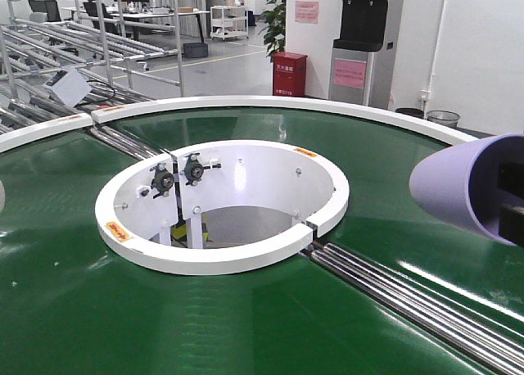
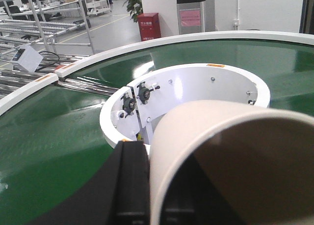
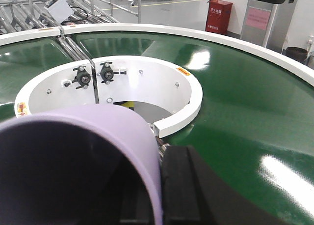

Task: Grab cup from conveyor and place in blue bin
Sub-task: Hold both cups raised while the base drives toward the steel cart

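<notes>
The conveyor (image 1: 74,293) is a ring with a glossy dark green belt, white rims and steel roller strips (image 1: 409,297). My left gripper (image 2: 154,185) is shut on the wall of a cream cup (image 2: 206,131), with one black finger (image 2: 132,181) outside it, and holds it above the belt. My right gripper (image 3: 158,195) is shut on the wall of a lilac cup (image 3: 98,122), with one black finger (image 3: 184,185) outside. The lilac cup (image 1: 458,182) lies on its side in the air at the right edge of the front view. The blue bin is out of view.
The white inner ring (image 1: 221,252) surrounds an open well with two bearing blocks (image 1: 178,174). Beyond the far rim stand a red cabinet (image 1: 289,74), a water dispenser (image 1: 360,31), two round waste bins (image 1: 442,117) and metal roller racks (image 1: 49,39).
</notes>
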Robot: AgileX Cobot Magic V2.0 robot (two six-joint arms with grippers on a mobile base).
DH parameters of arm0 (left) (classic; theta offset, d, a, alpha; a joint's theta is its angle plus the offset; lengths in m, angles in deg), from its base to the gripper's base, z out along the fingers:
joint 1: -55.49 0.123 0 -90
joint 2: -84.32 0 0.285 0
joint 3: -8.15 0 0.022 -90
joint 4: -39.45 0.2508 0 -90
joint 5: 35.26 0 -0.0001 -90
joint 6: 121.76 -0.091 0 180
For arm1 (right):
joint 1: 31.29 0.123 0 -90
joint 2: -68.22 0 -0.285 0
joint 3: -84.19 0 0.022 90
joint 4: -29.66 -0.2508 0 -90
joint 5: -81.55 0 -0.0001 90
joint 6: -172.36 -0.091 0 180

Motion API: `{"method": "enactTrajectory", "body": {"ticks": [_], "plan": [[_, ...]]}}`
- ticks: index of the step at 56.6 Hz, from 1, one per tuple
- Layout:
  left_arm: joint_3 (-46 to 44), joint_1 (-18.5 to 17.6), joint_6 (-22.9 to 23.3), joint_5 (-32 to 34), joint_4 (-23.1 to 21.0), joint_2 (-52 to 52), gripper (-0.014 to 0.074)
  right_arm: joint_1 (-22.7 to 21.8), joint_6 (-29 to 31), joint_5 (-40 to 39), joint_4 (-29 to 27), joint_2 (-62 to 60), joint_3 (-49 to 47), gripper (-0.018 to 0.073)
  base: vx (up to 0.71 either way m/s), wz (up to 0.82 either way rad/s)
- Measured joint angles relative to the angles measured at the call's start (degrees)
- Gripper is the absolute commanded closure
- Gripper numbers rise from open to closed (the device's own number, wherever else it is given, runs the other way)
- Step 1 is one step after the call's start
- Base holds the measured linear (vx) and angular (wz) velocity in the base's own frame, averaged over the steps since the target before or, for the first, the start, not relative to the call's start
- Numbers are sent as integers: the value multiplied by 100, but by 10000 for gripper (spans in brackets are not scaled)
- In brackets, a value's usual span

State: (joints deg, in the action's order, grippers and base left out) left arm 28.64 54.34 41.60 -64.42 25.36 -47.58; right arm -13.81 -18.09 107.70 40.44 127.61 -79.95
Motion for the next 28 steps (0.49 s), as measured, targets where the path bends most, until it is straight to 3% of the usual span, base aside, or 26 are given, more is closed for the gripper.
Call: {"method": "enactTrajectory", "body": {"ticks": [28], "plan": [[0,0,0,0,0,0,603,0,0,0,1,0,0,568,-6,2]]}}
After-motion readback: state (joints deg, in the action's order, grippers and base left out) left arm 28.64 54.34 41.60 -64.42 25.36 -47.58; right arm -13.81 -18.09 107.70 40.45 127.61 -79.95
